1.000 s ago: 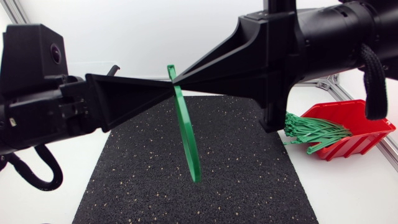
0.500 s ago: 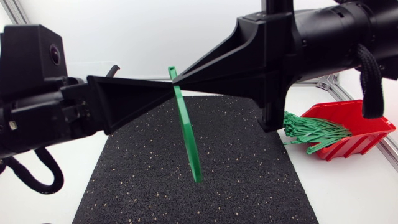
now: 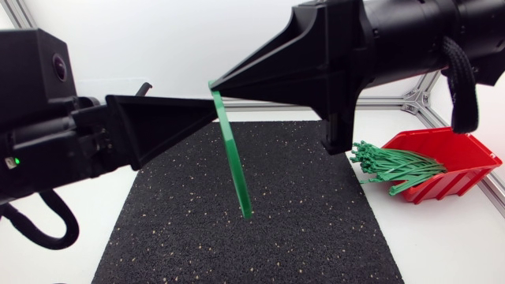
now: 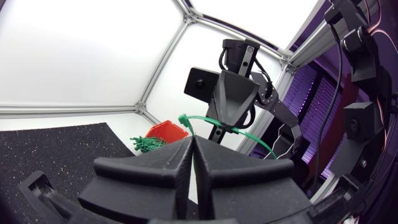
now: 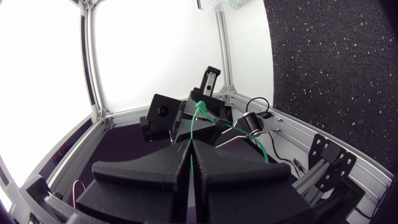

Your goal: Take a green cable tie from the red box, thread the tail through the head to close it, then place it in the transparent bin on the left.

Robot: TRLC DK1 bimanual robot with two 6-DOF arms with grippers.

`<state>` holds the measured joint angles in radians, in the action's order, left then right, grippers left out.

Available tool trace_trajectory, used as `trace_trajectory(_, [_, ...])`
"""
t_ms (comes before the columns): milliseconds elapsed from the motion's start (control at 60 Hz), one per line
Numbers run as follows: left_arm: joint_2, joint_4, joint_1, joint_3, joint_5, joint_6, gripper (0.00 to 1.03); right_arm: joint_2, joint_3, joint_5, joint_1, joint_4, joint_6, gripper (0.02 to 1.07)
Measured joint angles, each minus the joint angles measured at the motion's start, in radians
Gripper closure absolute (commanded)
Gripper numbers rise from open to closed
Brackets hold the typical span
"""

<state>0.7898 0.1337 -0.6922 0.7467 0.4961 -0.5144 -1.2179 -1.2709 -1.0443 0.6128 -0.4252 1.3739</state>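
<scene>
Both tools are clamped on the cable tie [image 3: 235, 162] in mid-air over the mat [image 3: 316, 229]. Left tool [image 3: 213, 110] sits just under right tool [image 3: 211, 85], tips nearly touching. The tie's long axis hangs down from the pinch. The bin isn't clearly visible.

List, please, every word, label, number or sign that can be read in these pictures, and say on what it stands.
None: no text can be read in any view.
The red box, the green cable tie, the black mat, the left gripper and the right gripper show no print, label or number.
</scene>
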Motion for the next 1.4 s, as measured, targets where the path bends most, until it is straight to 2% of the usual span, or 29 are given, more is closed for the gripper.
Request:
trace_trajectory(583, [-0.019, -0.019, -0.029, 0.0, -0.054, 0.03, 1.0, -0.074, -0.045, -0.01, -0.031, -0.028, 0.033, 1.0])
trace_trajectory(683, [-0.02, -0.028, -0.03, 0.0, -0.061, 0.042, 1.0, -0.08, -0.046, -0.011, -0.032, -0.029, 0.033, 0.8])
trace_trajectory(800, [-0.033, -0.031, -0.032, -0.007, -0.054, 0.053, 1.0, -0.073, -0.046, 0.006, -0.034, -0.027, 0.032, 0.65])
trace_trajectory(1017, [-0.067, -0.024, -0.037, -0.012, -0.034, 0.075, 1.0, -0.062, -0.034, 0.021, -0.039, -0.024, 0.033, 0.63])
trace_trajectory(1050, [-0.068, -0.025, -0.037, -0.015, -0.033, 0.075, 1.0, -0.057, -0.032, 0.021, -0.039, -0.021, 0.033, 0.58])
trace_trajectory(1167, [-0.068, -0.025, -0.037, -0.026, -0.033, 0.09, 1.0, -0.046, -0.031, 0.021, -0.039, -0.014, 0.033, 0.51])
trace_trajectory(1267, [-0.069, -0.025, -0.037, -0.035, -0.03, 0.098, 1.0, -0.044, -0.031, 0.021, -0.039, 0.0, 0.032, 0.31])
trace_trajectory(1300, [-0.069, -0.025, -0.037, -0.037, -0.03, 0.1, 1.0, -0.045, -0.031, 0.021, -0.039, 0.004, 0.032, 0.28])
trace_trajectory(1400, [-0.07, -0.025, -0.037, -0.041, -0.03, 0.105, 1.0, -0.05, -0.031, 0.021, -0.039, 0.01, 0.032, 0.26])
